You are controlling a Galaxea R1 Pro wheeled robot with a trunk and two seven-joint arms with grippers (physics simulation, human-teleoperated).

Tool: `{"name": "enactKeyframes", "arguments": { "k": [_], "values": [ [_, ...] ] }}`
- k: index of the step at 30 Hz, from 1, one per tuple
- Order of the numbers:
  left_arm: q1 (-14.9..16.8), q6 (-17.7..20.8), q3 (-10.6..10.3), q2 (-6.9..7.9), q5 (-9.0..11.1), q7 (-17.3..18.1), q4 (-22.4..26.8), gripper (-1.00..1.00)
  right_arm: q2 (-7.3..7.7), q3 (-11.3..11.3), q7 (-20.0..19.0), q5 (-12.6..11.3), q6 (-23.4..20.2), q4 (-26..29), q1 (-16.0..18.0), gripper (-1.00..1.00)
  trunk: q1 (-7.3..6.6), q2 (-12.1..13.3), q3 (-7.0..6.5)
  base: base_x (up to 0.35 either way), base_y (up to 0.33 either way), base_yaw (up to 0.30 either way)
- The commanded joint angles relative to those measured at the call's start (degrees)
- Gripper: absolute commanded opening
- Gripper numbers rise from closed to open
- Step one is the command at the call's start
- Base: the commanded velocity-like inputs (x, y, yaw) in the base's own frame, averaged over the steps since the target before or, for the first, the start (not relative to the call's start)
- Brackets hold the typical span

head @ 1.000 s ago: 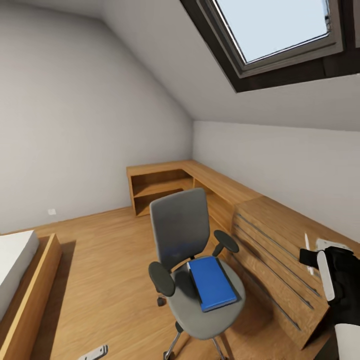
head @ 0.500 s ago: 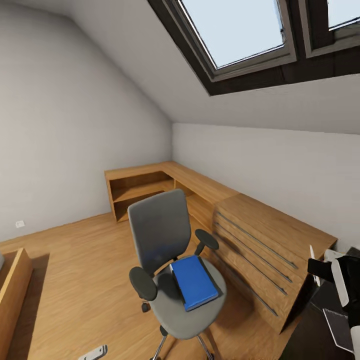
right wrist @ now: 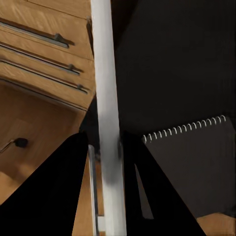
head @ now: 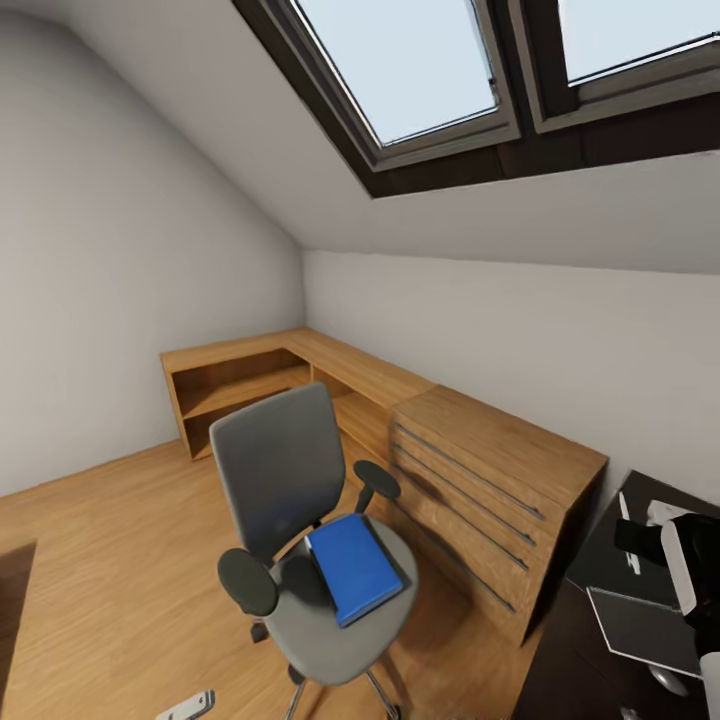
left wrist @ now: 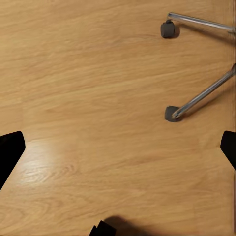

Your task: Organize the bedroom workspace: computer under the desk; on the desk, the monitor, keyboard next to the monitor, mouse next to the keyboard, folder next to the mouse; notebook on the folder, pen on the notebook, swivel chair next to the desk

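My right gripper (right wrist: 110, 157) is clenched on the pen (right wrist: 105, 98), over the desk (head: 600, 560) w/ the notebook (right wrist: 191, 157) on it. Left gripper (left wrist: 118, 147) is spread apart above the floor. Folder (head: 352, 566) lies on swivel chair (head: 290, 500); drawer unit (head: 480, 470) beyond.

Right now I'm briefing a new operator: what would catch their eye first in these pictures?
The bright blue folder lying on the seat of the grey swivel chair mid-floor stands out most. Above it, black-framed skylights cut the sloped ceiling, and a spiral-bound notebook lies on the black desk.
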State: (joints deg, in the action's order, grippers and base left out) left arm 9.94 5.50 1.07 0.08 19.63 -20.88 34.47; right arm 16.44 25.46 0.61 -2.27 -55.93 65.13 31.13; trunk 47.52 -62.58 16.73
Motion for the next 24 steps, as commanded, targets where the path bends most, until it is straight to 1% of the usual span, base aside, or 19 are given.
{"name": "enactKeyframes", "arguments": {
  "k": [1, 7, 16, 20, 21, 24],
  "values": [
    [-0.01, 0.30, -0.01, 0.01, 0.32, -0.21, 0.16, 1.00, -0.01, 0.03, 0.08, -0.20, -0.20, -0.02, 0.07, -1.00, 0.01, -0.05, 0.02, 0.000, 0.000, -0.263],
    [0.00, 0.30, -0.01, 0.01, 0.32, -0.21, 0.18, 1.00, -0.05, 0.00, 0.09, -0.19, 1.38, -1.10, 0.06, -1.00, 0.01, -0.05, -0.32, 0.000, 0.000, -0.260],
    [-0.01, 0.30, -0.01, 0.01, 0.32, -0.25, 0.16, 1.00, -0.10, -0.10, 0.16, -0.18, 2.45, -2.66, 0.06, -1.00, 0.01, -0.05, -0.85, 0.000, 0.000, -0.254],
    [-0.01, 0.30, 0.05, 0.07, 0.39, -0.26, 0.16, 1.00, -0.10, -0.20, 0.18, -0.13, 4.06, -4.13, 0.07, -1.00, 0.01, -0.05, -1.08, 0.000, 0.000, -0.254],
    [-0.01, 0.27, 0.06, 0.19, 0.40, -0.24, 0.16, 1.00, -0.08, -0.21, 0.16, -0.12, 4.25, -4.29, 0.07, -1.00, 0.01, -0.05, -1.14, 0.000, 0.000, -0.253],
    [-0.01, -0.44, 0.13, 1.59, 0.59, -0.28, -1.51, 1.00, -0.13, -0.29, 0.10, -0.14, 4.55, -4.54, 0.07, -1.00, 0.01, -0.05, -1.31, 0.000, 0.000, -0.253]
  ]
}}
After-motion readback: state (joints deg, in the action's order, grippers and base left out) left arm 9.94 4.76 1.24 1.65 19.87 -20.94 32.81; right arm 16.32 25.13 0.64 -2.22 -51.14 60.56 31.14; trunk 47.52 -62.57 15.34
